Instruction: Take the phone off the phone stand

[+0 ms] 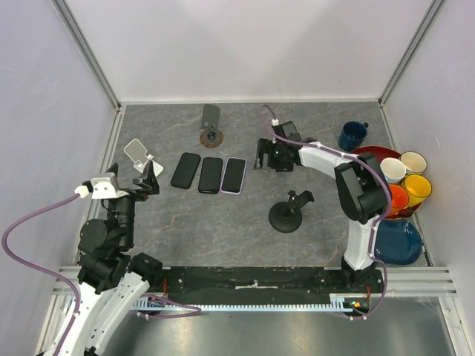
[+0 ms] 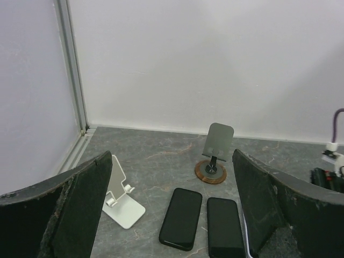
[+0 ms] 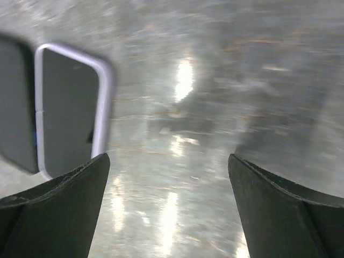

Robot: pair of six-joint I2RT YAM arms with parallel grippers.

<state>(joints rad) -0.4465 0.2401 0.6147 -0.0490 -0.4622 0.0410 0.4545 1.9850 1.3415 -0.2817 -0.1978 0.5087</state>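
Three phones lie flat side by side on the grey table: a black one (image 1: 185,170), a second black one (image 1: 211,175) and a white-edged one (image 1: 234,175). Three stands hold no phone: a white one (image 1: 139,156), a grey one on a wooden base (image 1: 211,126) and a black one (image 1: 286,215). My left gripper (image 1: 152,180) is open and empty, high over the table, with the phones and the white stand (image 2: 121,196) ahead of and below it. My right gripper (image 1: 260,156) is open and empty, low over bare table right of the white-edged phone (image 3: 70,107).
A blue mug (image 1: 352,136), several cups such as a yellow one (image 1: 417,188), a red plate (image 1: 375,154) and a blue plate (image 1: 398,241) crowd the right edge. White walls enclose the table on three sides.
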